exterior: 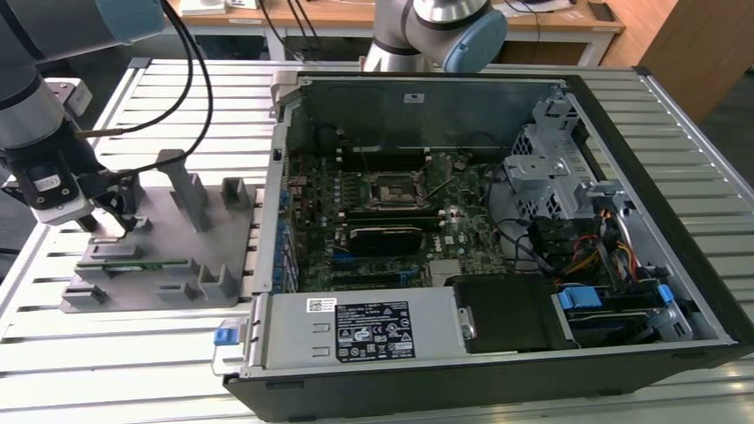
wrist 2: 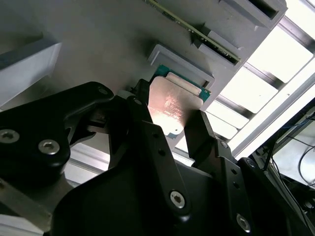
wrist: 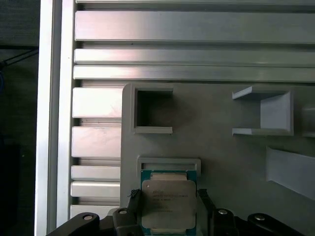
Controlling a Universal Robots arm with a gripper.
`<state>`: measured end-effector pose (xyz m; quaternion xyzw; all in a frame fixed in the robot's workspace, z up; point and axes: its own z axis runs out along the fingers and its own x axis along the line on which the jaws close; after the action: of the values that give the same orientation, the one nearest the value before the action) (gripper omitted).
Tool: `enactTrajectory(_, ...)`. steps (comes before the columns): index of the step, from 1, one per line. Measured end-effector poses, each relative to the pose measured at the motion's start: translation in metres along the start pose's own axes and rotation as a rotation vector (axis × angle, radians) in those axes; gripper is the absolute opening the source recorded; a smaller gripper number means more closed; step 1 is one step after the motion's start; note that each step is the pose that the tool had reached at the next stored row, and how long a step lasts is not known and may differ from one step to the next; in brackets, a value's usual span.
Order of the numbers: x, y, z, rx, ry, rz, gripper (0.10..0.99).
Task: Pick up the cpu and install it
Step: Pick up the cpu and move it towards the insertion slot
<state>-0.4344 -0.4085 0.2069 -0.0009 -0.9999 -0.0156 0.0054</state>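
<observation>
The cpu point(wrist: 169, 204) lies flat in a small pocket on the grey fixture point(exterior: 154, 287), on the desk point(exterior: 118, 362) beside the open computer case point(exterior: 659, 177). The hand point(exterior: 104, 221) is down around it; I cannot tell if it is squeezing. The chip looks light, stiff, smooth and easy to hurt, so its thin edges are best to hold. Tall posts point(exterior: 189, 190) and a memory stick point(exterior: 130, 262) stand close by.

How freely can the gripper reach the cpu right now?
Likely yes: the gripper is right at the cpu, which lies in a recess of the grey fixture, nothing between them.
</observation>
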Motion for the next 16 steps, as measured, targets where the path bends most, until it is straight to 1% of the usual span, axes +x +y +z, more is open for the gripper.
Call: enactTrajectory(16,0.0001,0.0006,-0.0059,0.0,0.0001,0.0,0.533)
